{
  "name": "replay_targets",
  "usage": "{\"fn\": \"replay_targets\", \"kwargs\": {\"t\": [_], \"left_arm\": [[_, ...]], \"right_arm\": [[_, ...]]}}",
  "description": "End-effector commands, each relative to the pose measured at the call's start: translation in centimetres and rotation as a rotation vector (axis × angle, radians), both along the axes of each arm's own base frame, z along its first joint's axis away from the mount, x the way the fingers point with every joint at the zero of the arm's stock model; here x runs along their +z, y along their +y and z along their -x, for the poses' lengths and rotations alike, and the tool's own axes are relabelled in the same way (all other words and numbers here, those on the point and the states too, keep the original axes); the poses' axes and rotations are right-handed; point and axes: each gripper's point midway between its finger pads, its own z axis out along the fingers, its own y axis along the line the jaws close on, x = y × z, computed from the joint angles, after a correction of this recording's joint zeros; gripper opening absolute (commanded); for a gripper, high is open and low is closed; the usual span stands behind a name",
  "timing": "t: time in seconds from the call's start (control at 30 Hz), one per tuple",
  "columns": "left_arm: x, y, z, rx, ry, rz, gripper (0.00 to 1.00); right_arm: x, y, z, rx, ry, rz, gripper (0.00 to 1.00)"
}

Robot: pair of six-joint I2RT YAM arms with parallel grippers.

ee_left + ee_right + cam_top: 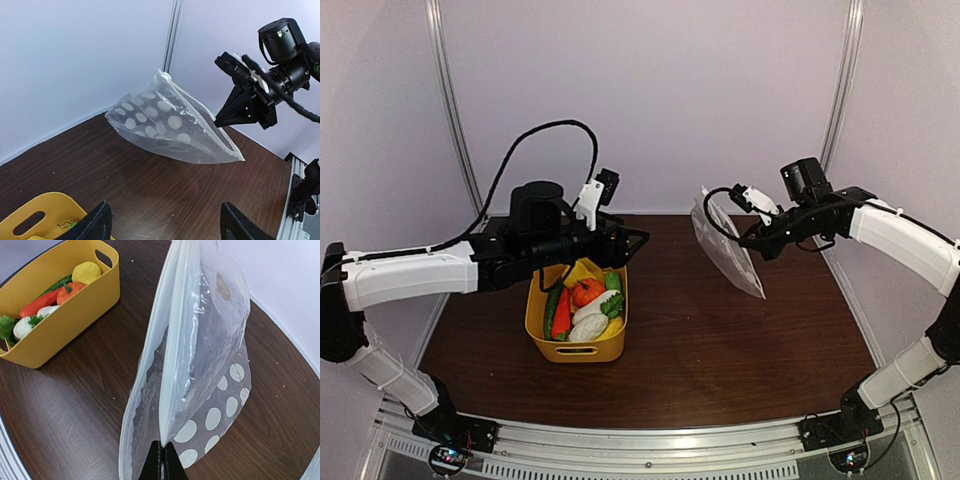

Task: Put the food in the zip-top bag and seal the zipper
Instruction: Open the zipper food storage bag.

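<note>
The zip-top bag (pixel 725 245) hangs above the table at the right, clear with white dots, its mouth slightly parted. My right gripper (pixel 752 238) is shut on one mouth edge by the zipper (pixel 172 355) and also shows in its own view (pixel 162 460). The food lies in the yellow tub (pixel 575 350): green cucumber (pixel 552 310), red-orange carrot (pixel 563 315), orange pumpkin (pixel 586 291), and white and yellow pieces. My left gripper (pixel 630 240) is open and empty, above the tub's far end, facing the bag (pixel 165 125).
The brown table (pixel 720 350) ends at a metal rail (pixel 650 440) along the near side. Pale walls with upright metal posts (pixel 840 90) close the back and sides. The tub's handle end shows in the left wrist view (pixel 40 215).
</note>
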Motion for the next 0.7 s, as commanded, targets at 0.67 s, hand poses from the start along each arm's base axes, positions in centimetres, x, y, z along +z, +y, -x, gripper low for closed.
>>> {"fn": "replay_targets", "kwargs": {"t": [0.67], "left_arm": [[-0.6,-17.0,-3.7,-0.072,0.233,0.241,0.8]], "right_arm": [[5.2,2.8,0.7,-0.004,0.025,-0.278,0.0]]}}
